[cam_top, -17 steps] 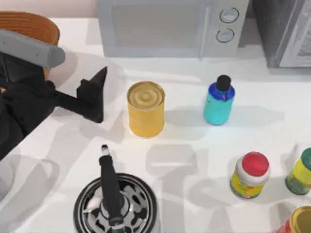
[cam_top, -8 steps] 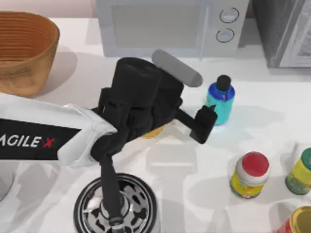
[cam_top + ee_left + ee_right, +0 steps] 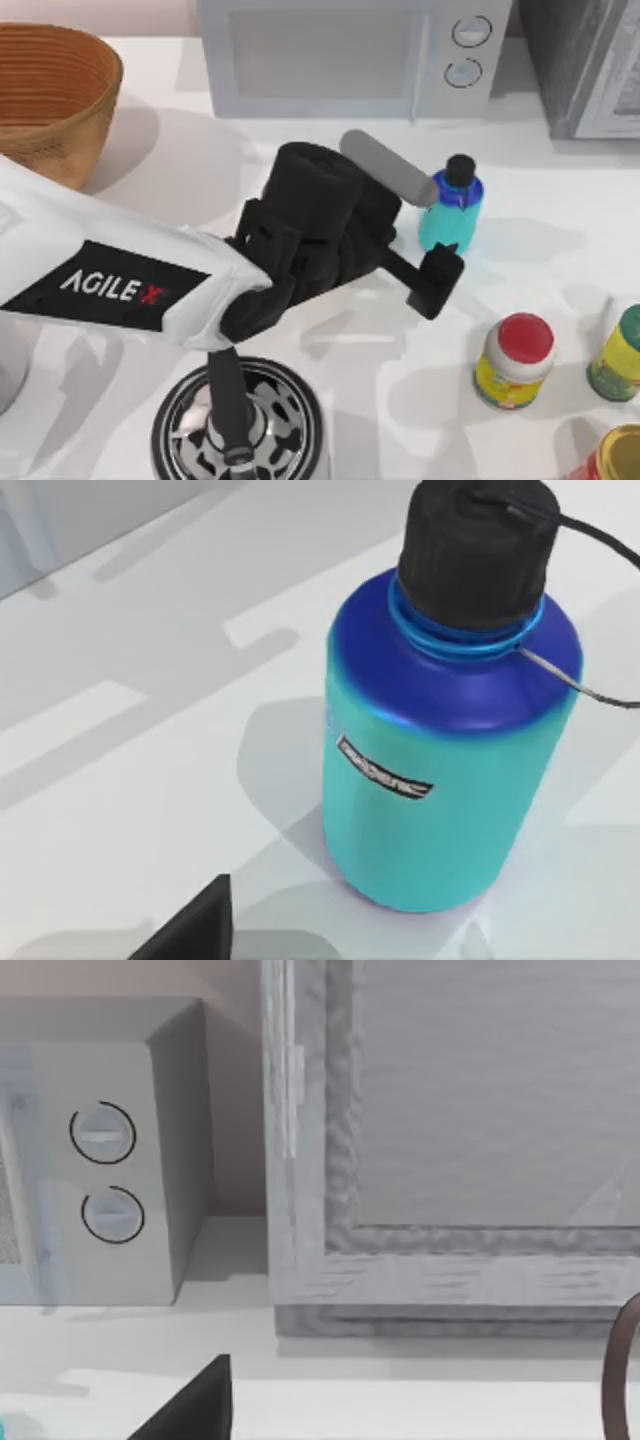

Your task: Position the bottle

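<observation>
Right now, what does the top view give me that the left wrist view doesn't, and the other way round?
Top view alone: the left arm reaching across the table, its gripper just in front of the bottle, plus the microwave, basket and red-capped bottle. Left wrist view alone: the small label on the bottle's side and the thin tether running from its black cap. Both share the bottle standing upright on the white table, not yet gripped.
</observation>
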`<act>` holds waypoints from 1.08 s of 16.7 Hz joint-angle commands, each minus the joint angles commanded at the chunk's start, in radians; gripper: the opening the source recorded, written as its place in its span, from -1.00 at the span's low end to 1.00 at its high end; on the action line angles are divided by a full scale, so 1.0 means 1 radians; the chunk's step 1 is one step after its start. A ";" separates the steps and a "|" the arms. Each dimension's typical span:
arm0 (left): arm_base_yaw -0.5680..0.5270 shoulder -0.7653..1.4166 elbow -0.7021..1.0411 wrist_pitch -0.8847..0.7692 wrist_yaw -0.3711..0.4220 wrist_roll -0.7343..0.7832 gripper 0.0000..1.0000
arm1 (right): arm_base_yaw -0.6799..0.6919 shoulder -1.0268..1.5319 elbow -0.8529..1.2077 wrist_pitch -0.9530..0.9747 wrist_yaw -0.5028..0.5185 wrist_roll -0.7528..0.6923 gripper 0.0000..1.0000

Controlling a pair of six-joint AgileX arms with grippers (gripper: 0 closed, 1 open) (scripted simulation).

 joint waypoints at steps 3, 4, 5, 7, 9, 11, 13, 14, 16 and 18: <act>-0.002 -0.003 0.010 -0.011 -0.003 -0.002 1.00 | 0.000 0.000 0.000 0.000 0.000 0.000 1.00; -0.008 0.000 0.030 -0.024 -0.007 -0.003 1.00 | 0.000 0.000 0.000 0.000 0.000 0.000 1.00; -0.013 0.010 0.056 -0.039 -0.010 -0.005 1.00 | 0.000 0.000 0.000 0.000 0.000 0.000 1.00; -0.020 0.053 0.124 -0.065 -0.015 -0.008 1.00 | 0.000 0.000 0.000 0.000 0.000 0.000 1.00; -0.020 0.120 0.202 -0.079 -0.015 -0.010 1.00 | 0.000 0.000 0.000 0.000 0.000 0.000 1.00; -0.017 0.200 0.276 -0.075 -0.012 -0.008 1.00 | 0.000 0.000 0.000 0.000 0.000 0.000 1.00; -0.014 0.277 0.334 -0.056 -0.009 -0.007 1.00 | 0.000 0.000 0.000 0.000 0.000 0.000 1.00; -0.014 0.311 0.355 -0.043 -0.008 -0.007 1.00 | 0.000 0.000 0.000 0.000 0.000 0.000 1.00; -0.013 0.362 0.382 -0.021 -0.005 -0.006 1.00 | 0.000 0.000 0.000 0.000 0.000 0.000 1.00; -0.012 0.378 0.390 -0.012 -0.004 -0.006 1.00 | 0.000 0.000 0.000 0.000 0.000 0.000 1.00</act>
